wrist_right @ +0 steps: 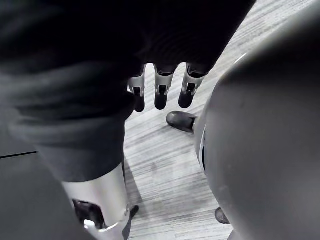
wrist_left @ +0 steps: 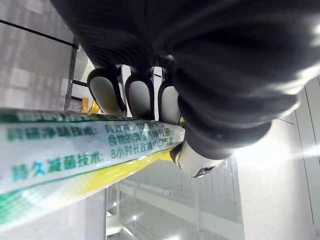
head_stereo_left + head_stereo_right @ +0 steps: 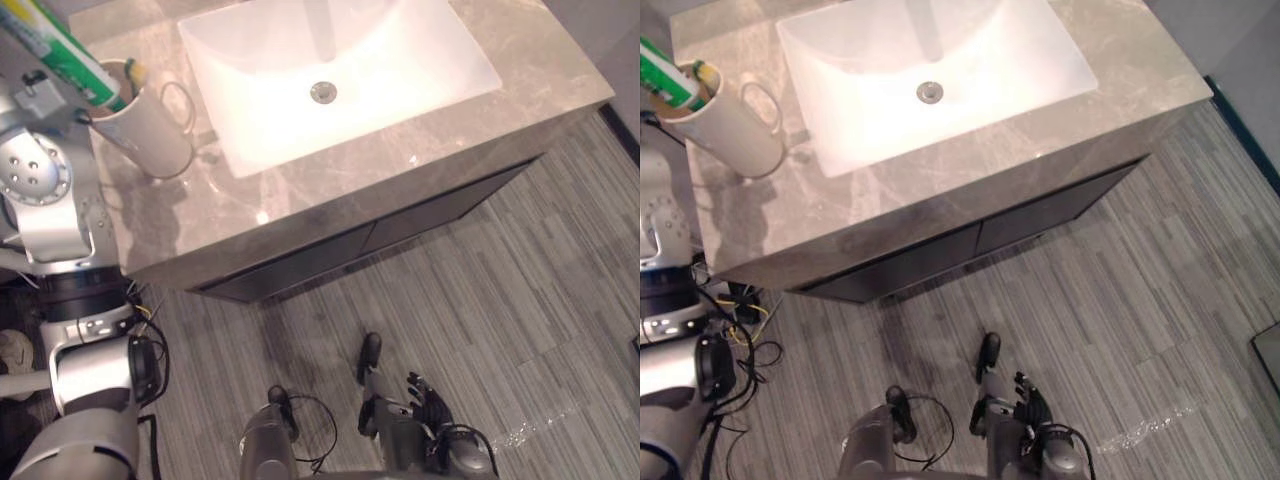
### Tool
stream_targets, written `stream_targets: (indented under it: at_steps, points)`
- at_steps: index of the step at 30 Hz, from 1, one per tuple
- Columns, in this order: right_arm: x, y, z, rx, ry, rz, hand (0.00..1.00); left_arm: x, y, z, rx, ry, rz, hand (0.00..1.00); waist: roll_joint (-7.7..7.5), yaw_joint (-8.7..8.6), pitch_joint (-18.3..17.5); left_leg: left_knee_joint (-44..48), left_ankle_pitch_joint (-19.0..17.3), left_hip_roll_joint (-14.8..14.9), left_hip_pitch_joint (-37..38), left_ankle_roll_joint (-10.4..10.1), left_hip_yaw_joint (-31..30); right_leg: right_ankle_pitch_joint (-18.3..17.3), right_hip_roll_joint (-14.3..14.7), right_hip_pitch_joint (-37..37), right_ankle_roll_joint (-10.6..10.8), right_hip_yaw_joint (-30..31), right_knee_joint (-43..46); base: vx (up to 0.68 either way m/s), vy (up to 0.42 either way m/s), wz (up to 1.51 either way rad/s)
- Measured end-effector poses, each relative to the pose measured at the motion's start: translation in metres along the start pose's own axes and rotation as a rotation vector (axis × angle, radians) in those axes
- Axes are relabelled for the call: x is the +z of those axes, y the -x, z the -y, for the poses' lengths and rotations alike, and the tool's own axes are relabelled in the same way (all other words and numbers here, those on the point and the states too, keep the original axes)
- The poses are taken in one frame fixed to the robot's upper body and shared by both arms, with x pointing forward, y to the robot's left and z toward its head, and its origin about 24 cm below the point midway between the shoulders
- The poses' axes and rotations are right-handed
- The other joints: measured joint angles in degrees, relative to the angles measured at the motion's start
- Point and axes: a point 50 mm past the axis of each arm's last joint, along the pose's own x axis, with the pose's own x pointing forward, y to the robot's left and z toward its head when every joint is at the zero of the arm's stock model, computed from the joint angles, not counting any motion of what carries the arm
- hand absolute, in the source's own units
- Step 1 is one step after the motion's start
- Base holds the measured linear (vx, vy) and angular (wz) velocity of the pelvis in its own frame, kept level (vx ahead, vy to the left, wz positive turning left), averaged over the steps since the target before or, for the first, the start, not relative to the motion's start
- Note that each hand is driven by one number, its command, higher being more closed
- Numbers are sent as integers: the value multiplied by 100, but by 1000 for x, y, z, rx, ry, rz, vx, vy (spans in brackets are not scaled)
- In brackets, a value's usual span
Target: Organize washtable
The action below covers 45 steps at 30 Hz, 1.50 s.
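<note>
A white mug point(image 3: 150, 125) with a handle stands on the marble countertop point(image 3: 350, 175), left of the sink. A green, white and yellow toothpaste tube point(image 3: 65, 55) slants down into the mug from the upper left. In the left wrist view my left hand point(image 2: 210, 65) has its fingers point(image 2: 140, 95) curled round this tube point(image 2: 75, 145). My right hand point(image 3: 425, 400) hangs low over the floor in front of the cabinet, with fingers point(image 1: 160, 92) relaxed and nothing in them.
The white rectangular sink point(image 3: 400, 60) with a drain point(image 3: 323, 92) and a faucet point(image 3: 320, 30) takes up the middle of the counter. Dark cabinet doors point(image 3: 400, 225) lie under the counter's front edge. Grey striped flooring point(image 3: 500, 300) spreads in front.
</note>
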Motion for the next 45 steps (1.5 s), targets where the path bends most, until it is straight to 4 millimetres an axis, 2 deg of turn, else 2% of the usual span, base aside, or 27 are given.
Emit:
stream_targets:
  at_steps: [12, 16, 27, 33, 45]
  points:
    - [2, -1, -1, 3, 3, 11, 0, 1, 8, -3, -19, -5, 7, 100, 14, 3, 30, 6, 0, -4, 0, 0, 6, -2, -5, -3, 1, 5, 0, 0, 0, 0]
    - [4, -2, -1, 5, 5, 19, 0, -1, 13, -6, -40, -18, 0, 100, 60, 5, 59, 10, -1, -4, 0, -1, 9, -2, -5, -3, 1, 9, 0, 0, 0, 0]
    - [7, -4, -1, 7, 6, 25, 0, -2, 15, -6, -66, -21, 0, 100, 88, 11, 101, 18, -3, -2, -1, -2, 25, -4, -3, -10, -2, 20, 0, 0, 0, 0]
    - [8, -4, -1, 6, 6, 32, 0, -5, 26, -12, -81, -48, -16, 100, 110, 15, 115, 41, -7, 6, -24, -4, 45, -6, 2, -35, -5, 37, 0, 0, 0, 0]
    - [9, -5, -1, 5, 4, 43, 0, -7, 31, -13, -101, -108, -9, 100, 128, 28, 125, 140, -27, 26, -121, 10, 42, 4, 6, -99, -25, 37, 1, 19, 21, 0]
